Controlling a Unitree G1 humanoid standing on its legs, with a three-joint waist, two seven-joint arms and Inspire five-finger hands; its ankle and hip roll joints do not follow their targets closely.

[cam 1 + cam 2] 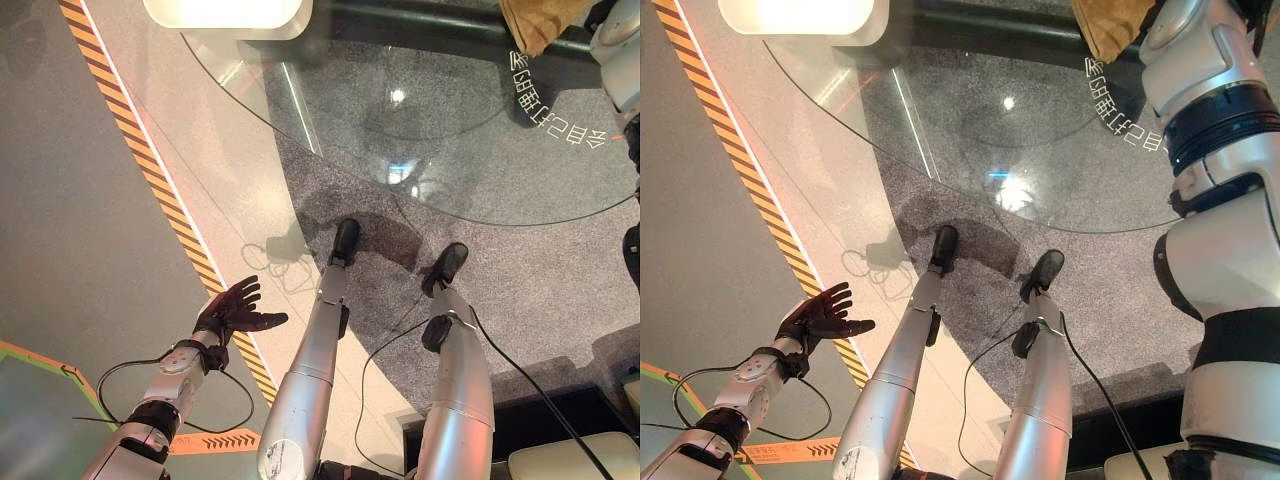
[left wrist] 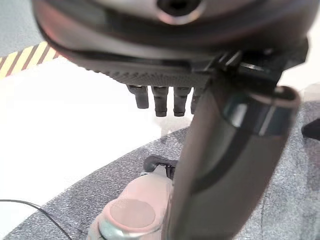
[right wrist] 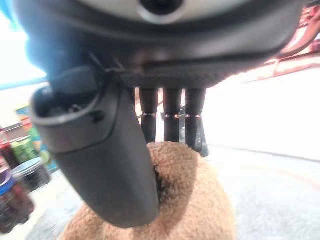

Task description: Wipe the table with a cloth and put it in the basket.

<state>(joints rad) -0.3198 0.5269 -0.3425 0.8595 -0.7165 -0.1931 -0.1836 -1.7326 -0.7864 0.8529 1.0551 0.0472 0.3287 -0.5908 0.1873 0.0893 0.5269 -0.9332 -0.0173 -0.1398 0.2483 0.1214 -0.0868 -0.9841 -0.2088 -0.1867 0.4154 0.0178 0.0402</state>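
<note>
Tan fuzzy cloth (image 3: pixel 165 200) is held above glass table (image 1: pixel 330 110), far right edge, in right hand (image 3: pixel 150 75). Fingers (image 3: pixel 172 117) straight, closed on cloth, holding it up; thumb lies along near side, cloth gripped between thumb and fingers. Cloth sits directly beneath palm, bulk spreading toward wrist. Left hand (image 1: pixel 232 310) spread open, empty, hanging low over striped floor tape (image 1: pixel 150 180), well apart from table. Right hand nearer by far; wipe looks its job. Basket unseen.
</note>
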